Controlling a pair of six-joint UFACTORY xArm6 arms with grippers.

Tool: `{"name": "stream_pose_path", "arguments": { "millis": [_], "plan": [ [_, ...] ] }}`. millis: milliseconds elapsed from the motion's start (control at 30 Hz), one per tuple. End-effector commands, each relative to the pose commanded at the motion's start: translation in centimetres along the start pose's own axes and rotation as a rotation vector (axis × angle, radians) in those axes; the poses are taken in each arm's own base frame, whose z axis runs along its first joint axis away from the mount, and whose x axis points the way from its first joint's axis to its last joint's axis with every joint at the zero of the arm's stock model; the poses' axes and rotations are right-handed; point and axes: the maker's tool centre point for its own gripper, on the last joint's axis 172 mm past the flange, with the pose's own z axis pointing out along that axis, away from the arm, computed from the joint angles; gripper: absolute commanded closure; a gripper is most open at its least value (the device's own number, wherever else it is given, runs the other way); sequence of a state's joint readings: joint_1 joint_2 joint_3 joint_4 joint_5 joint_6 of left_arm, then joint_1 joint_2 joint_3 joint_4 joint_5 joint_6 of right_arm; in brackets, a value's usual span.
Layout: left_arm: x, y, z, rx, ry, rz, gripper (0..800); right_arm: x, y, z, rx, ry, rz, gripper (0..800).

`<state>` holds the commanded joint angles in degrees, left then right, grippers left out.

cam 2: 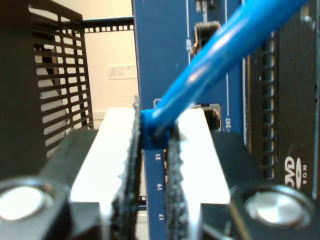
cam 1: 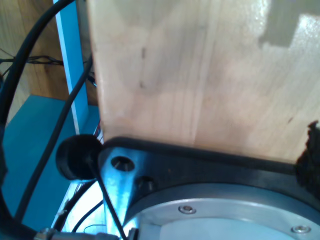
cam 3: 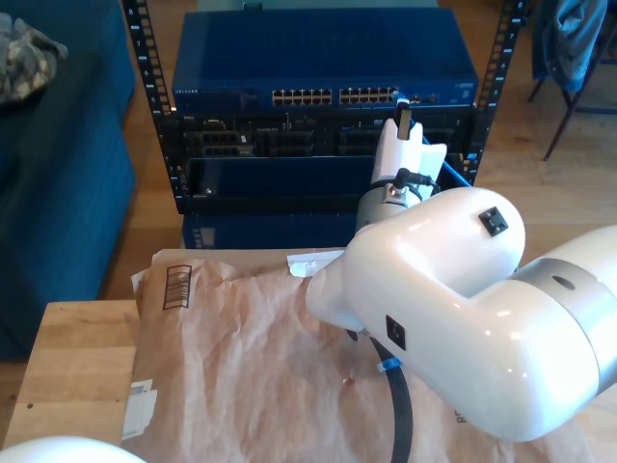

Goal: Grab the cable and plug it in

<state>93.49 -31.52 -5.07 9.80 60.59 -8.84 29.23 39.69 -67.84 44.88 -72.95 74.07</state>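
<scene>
Cable (cam 2: 220, 60) pinched in my second gripper (cam 2: 153, 131), jaws nearly closed

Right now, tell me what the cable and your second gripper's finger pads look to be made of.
The cable: smooth, slightly glossy bright-blue jacket, likely soft plastic, since it shows a soft sheen and bends. My second gripper has white fingers that look like matte hard plastic, faced with dark, rough-edged pads, probably rubber or foam; I can't tell which.
</scene>
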Motion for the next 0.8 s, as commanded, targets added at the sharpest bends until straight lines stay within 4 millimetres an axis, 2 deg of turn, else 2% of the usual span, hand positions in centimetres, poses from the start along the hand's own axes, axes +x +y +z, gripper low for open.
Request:
{"name": "stream_pose_path", "arguments": {
  "millis": [233,567,800],
  "plan": [
    [0.0,0.03,0.0,-0.001,0.0,-0.002,0,-0.07,0.7,0.08,-0.006,0.0,-0.005,800],
    [0.0,0.03,0.0,-0.001,0.0,-0.001,0,-0.61,0.73,0.62,0.005,-0.002,0.006,800],
    [0.0,0.0,0.0,0.0,0.0,-0.002,0,-0.28,0.48,0.56,0.019,0.006,0.004,800]
  ]
}}
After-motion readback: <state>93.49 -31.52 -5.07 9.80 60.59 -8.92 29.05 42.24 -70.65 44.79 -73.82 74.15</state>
